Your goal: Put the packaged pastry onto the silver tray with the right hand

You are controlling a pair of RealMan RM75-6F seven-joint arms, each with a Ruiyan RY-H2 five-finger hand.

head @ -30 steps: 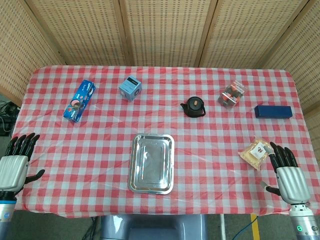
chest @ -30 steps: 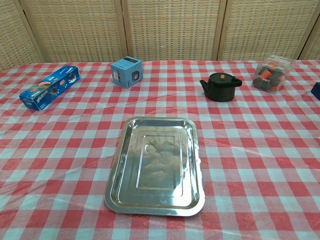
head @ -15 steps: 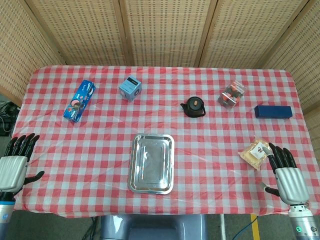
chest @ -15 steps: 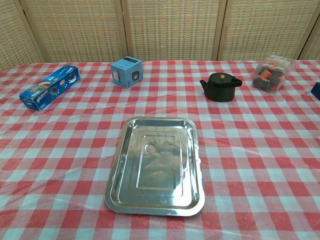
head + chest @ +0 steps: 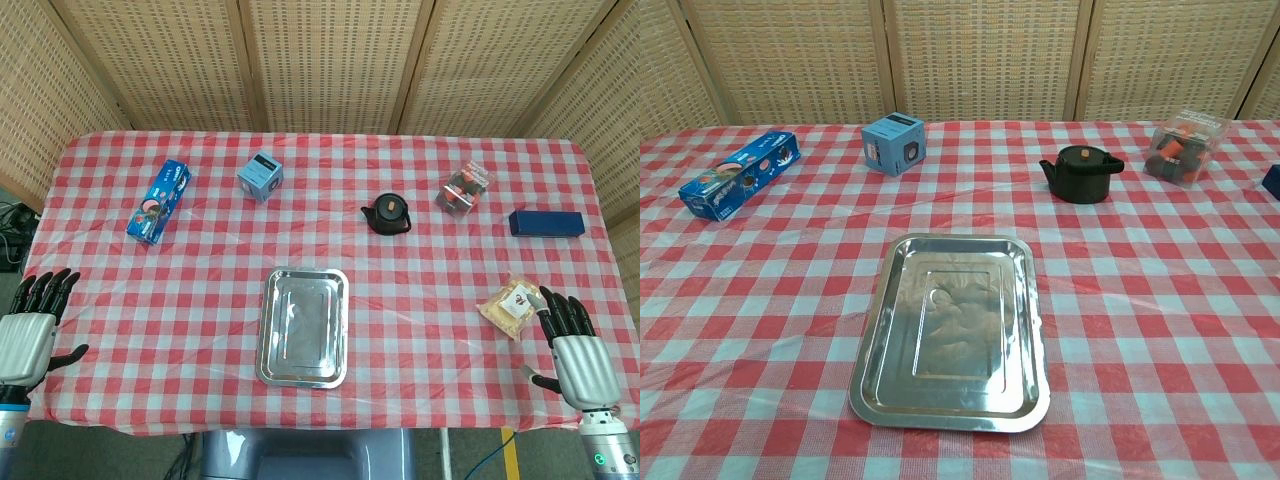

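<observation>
A red-and-white checked tablecloth (image 5: pixel 200 290) covers the table. Along its far side, from left to right, sit a long blue snack box (image 5: pixel 159 201), a small blue cube box (image 5: pixel 260 177), a black teapot (image 5: pixel 388 214), a clear packet of dark items (image 5: pixel 465 188) and a dark blue rectangular box (image 5: pixel 545 222). Woven screens (image 5: pixel 330 60) stand behind.

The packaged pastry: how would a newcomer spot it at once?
On the checked table, look near the front right edge, just ahead of the right hand. The packaged pastry is the clear, tan-filled packet, the only soft, flat item there.

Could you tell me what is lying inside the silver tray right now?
Nothing: the silver tray shows only its bare, reflective bottom. The packaged pastry lies on the tablecloth, ahead of the right hand.
</observation>
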